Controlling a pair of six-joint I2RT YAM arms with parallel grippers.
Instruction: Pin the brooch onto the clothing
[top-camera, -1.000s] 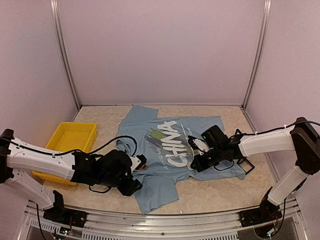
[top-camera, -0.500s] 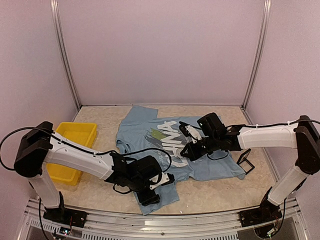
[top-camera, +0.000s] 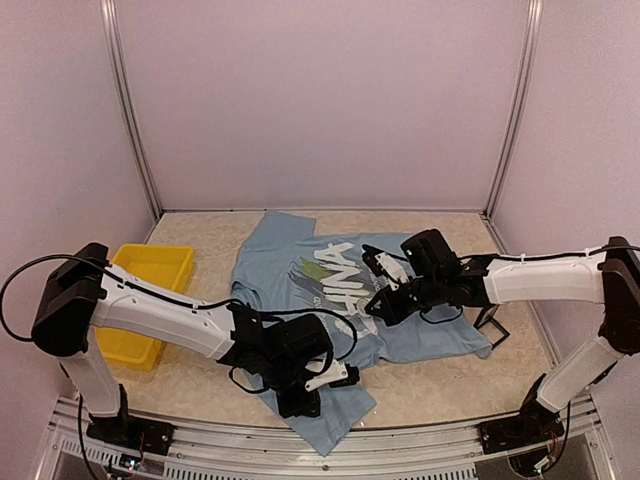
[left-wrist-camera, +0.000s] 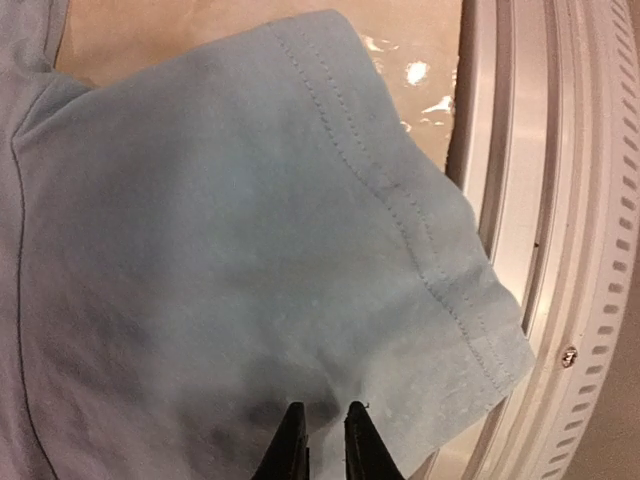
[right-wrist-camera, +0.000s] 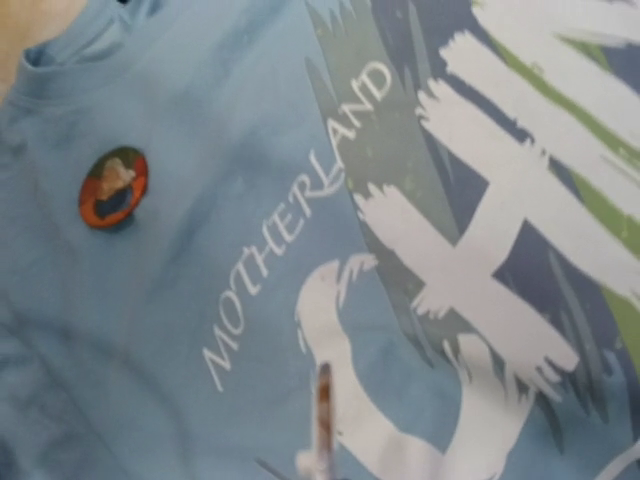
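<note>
One light blue T-shirt (top-camera: 285, 240) lies spread on the table (top-camera: 440, 385), chest up. We read "CHINA" (top-camera: 335, 278) in large white letters over green-yellow brush strokes, and "MOTHERLAND" (right-wrist-camera: 290, 220) in smaller white script beside it. One round orange brooch (right-wrist-camera: 112, 187) sits on the fabric just below the collar; whether it is pinned we cannot tell. The left gripper (left-wrist-camera: 325, 445), fingers nearly together, is at a sleeve close to the metal edge rail (left-wrist-camera: 545, 250). The right gripper (top-camera: 380, 287) hovers over the lettering with its jaws closed; we can make out nothing between them. One yellow tray (top-camera: 150, 270) stands at the left.
</note>
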